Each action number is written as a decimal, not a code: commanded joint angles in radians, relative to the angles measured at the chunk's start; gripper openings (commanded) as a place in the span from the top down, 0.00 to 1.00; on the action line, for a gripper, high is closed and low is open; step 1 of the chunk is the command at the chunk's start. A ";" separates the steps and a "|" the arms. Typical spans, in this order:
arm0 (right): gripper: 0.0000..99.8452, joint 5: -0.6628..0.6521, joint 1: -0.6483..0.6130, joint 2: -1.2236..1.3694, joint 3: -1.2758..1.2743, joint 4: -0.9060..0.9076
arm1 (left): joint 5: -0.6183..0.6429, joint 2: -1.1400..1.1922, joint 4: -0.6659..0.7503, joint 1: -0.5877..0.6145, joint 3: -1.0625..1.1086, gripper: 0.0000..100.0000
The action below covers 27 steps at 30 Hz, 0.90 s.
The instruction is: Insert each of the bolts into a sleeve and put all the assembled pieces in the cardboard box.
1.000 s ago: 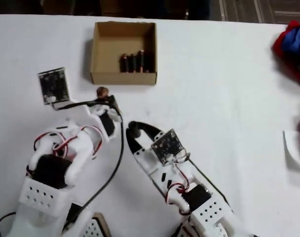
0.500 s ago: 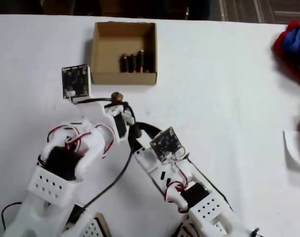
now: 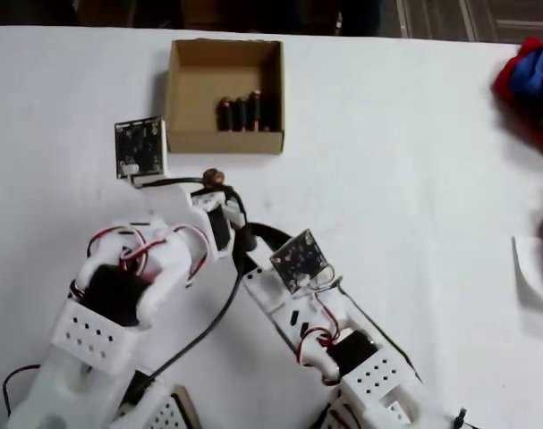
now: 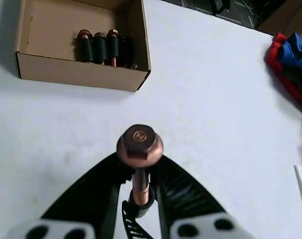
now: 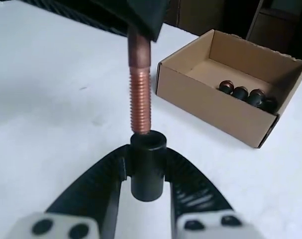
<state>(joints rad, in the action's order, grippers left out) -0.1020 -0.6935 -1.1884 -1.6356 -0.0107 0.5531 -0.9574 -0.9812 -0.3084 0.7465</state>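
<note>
- Two arms meet just in front of the cardboard box (image 3: 224,141), low over the white table (image 3: 405,143).
- Nearest the arm bases, the right gripper (image 5: 148,177) has its black fingers closed on the sleeve (image 5: 148,159). The sleeve is a short black tube held upright with its open end up, a little above the table.
- Directly over it, the left gripper (image 4: 140,172) is clamped on the shank of the bolt (image 4: 140,142). The bolt is copper-coloured with a flanged hex head, and it hangs straight down, head up and thread down.
- In the right wrist view the bolt (image 5: 140,99) hangs from the left gripper (image 5: 146,15) above, and its threaded tip sits right at the sleeve's mouth. Whether the tip has entered the bore cannot be told.
- In the left wrist view the sleeve (image 4: 141,201) shows as a dark ring around the bolt's lower end, between the fingers.
- From above, the bolt head (image 3: 213,176) is just short of the box's near wall, with the left gripper (image 3: 219,192) under it. The right gripper (image 3: 246,241) is close behind.
- Beyond them the cardboard box stands open, and a row of assembled pieces (image 5: 248,94) lies side by side on its floor, toward one side.
- Farthest off, a heap of red and blue cloth (image 3: 530,76) lies at the table's right edge, well apart from the box.
</note>
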 commanded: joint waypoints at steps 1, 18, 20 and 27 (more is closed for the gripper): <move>0.98 -0.012 0.012 0.001 0.037 -0.047 | 0.003 0.002 0.006 -0.009 -0.016 0.98; 0.98 -0.011 0.008 0.001 0.058 -0.056 | 0.003 0.003 0.071 -0.020 0.108 0.98; 0.98 -0.011 0.008 0.001 0.080 -0.054 | 0.002 0.003 0.083 -0.057 0.119 0.98; 0.98 -0.009 0.012 0.021 0.126 -0.048 | 0.002 0.003 0.083 -0.114 0.127 0.98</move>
<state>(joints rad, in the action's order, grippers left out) -0.1066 -0.6889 -1.1853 -1.5865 -0.0307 0.5485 -0.9528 -0.9137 -0.3943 0.8723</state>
